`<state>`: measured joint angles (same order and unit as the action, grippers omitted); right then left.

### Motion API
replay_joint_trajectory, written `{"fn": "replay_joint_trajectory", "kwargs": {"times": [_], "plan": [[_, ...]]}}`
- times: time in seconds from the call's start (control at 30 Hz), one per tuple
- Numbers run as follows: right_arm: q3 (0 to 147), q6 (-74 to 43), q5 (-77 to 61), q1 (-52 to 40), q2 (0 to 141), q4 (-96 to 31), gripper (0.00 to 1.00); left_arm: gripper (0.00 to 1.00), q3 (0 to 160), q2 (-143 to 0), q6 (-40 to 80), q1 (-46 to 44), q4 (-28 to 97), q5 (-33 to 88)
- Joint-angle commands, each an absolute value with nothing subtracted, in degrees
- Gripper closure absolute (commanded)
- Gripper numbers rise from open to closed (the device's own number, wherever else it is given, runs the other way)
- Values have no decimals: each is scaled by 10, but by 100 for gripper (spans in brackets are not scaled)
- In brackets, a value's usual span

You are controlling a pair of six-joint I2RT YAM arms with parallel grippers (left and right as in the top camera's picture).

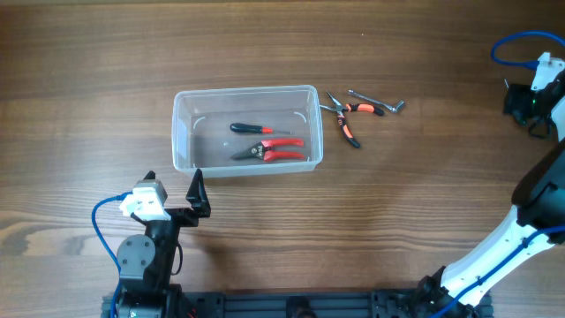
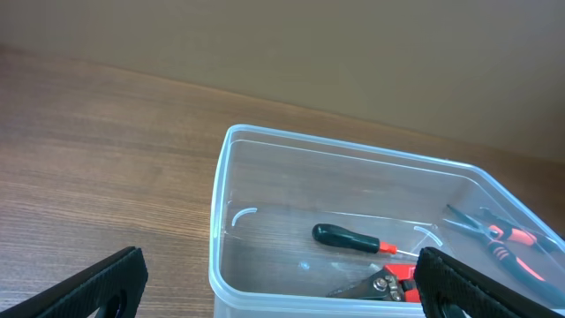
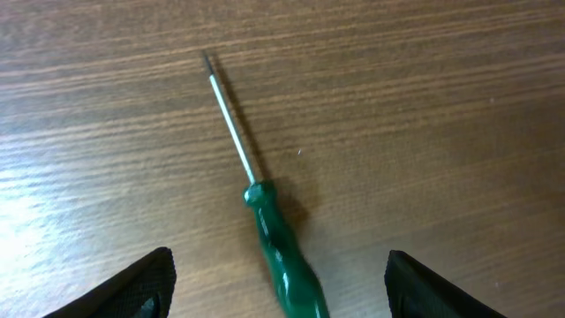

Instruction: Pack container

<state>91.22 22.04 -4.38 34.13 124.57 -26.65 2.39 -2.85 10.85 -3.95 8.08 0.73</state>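
Observation:
The clear plastic container [image 1: 182,132] stands at the table's middle. In it lie a black-handled screwdriver [image 1: 256,129] and red-handled cutters [image 1: 275,150]. My left gripper [image 1: 175,187] is open and empty, just in front of the container's near left corner. In the left wrist view the container's rim [image 2: 217,221] lies between the open fingers [image 2: 282,296]. My right gripper [image 1: 535,104] is at the far right edge. In the right wrist view it is open [image 3: 278,296] above a green-handled screwdriver [image 3: 275,243] lying on the table, which the overhead view does not show.
Orange-and-black needle-nose pliers [image 1: 345,120] and a metal L-shaped wrench [image 1: 378,102] lie on the wood just right of the container. The pliers also show in the left wrist view [image 2: 499,240]. Blue cables loop at both arms.

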Motion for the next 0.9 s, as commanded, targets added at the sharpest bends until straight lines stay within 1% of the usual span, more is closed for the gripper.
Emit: {"fn": "replay_joint_trajectory", "kwargs": {"times": [0.0, 0.23, 0.3, 0.33, 0.4, 0.43, 0.47, 0.5, 0.6, 0.67, 0.87], "plan": [[914, 225, -34, 343, 1270, -254, 27, 0, 22, -30, 114, -36, 81, 6], [914, 222, -34, 343, 1302, -253, 33, 0, 22, -30, 114, -36, 81, 6], [914, 220, -34, 343, 1304, -253, 39, 0, 22, -30, 114, -36, 81, 6], [914, 218, -34, 343, 1304, -253, 45, 0, 21, -30, 114, -36, 81, 6], [914, 207, -34, 343, 1304, -253, 51, 0, 22, -30, 114, -36, 81, 6], [914, 202, -36, 343, 1304, -256, 67, 0, 22, -30, 114, -36, 81, 6], [914, 199, -41, 342, 1304, -260, 91, 0, 22, -30, 114, -36, 81, 6], [914, 192, -46, 341, 1304, -264, 96, 0, 22, -30, 114, -36, 81, 6], [915, 180, -65, 340, 1304, -288, 96, 0, 22, -30, 114, -36, 81, 6], [915, 146, -70, 339, 1298, -316, 96, 0, 21, -30, 114, -36, 81, 6], [915, 83, -161, 315, 1265, -369, 96, 0, 21, -30, 114, -36, 81, 6]]}}
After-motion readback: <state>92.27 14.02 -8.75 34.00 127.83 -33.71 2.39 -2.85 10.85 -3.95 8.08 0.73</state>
